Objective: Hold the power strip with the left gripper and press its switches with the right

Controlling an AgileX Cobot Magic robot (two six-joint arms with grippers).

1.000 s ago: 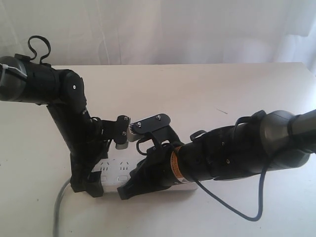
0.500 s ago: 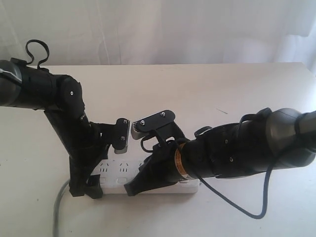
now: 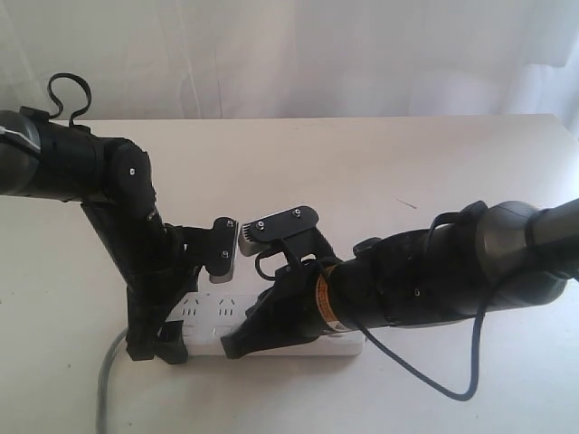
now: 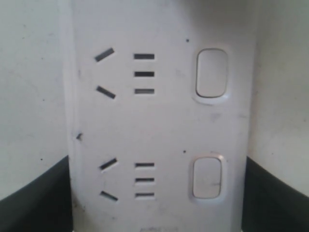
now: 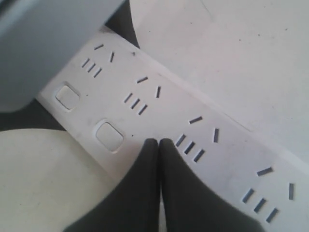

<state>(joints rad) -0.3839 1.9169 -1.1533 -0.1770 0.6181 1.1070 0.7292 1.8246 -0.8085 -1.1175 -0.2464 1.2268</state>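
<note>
The white power strip (image 3: 210,316) lies near the table's front edge, its grey cord (image 3: 109,375) trailing off the left end. My left gripper (image 3: 158,346) is shut on that left end; in the left wrist view its black jaws flank both long edges of the power strip (image 4: 159,125). Two switches (image 4: 211,72) (image 4: 207,177) show there. My right gripper (image 5: 158,142) is shut, its tips together and down on the power strip (image 5: 159,104), between a switch (image 5: 109,135) and a socket group. The fingers (image 5: 135,193) hide what is under them.
The pale table (image 3: 398,172) stretches back to a white curtain (image 3: 298,54). The right arm's thin black cable (image 3: 425,384) loops over the table in front. The two wrist blocks (image 3: 226,244) nearly meet above the strip.
The right arm rose and swung slightly right, then came back down-left, its tips staying at the strip. The left arm's upper part shifted left early on and has held since.
</note>
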